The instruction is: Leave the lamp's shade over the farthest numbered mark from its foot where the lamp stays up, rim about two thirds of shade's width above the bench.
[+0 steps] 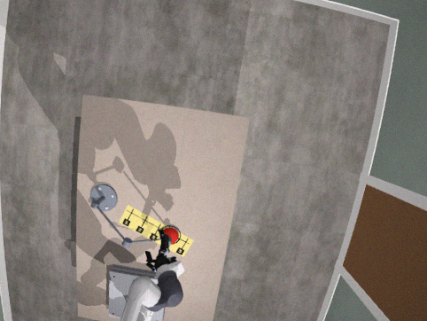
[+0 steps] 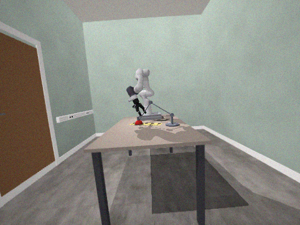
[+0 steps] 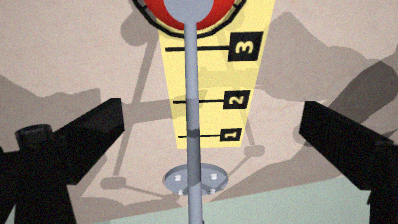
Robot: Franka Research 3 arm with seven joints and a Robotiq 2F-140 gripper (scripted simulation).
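While the black two-finger claw (image 3: 200, 135) stands wide open with nothing between its fingers, it hangs over the thin grey upper rod of the lamp (image 3: 192, 100), which in the wrist view runs straight through the middle of the gap without touching either finger (image 3: 85, 135). The round red lamp shade (image 1: 171, 234) lies over the long yellow strip with black numbered marks (image 1: 137, 217), toward the strip's end far from the lamp's foot. In the wrist view the marks 1, 2 and 3 are readable and the shade is beyond mark 3; which later mark it covers I cannot tell. In the exterior view the shade (image 2: 139, 122) looks very low, close to the beige rectangular tabletop (image 1: 208, 177), but if it touches I cannot tell.

The round grey lamp foot with small screws (image 1: 103, 195) stands near the long tabletop edge opposite to the brown door (image 1: 390, 248), just beyond the strip's end with the low numbers. From it the lower rod goes to a grey elbow joint (image 1: 127, 242), which lies near the robot's grey base plate (image 1: 114, 284) at the short edge of the tabletop. The white arm (image 2: 144, 84) leans from this base toward the shade.
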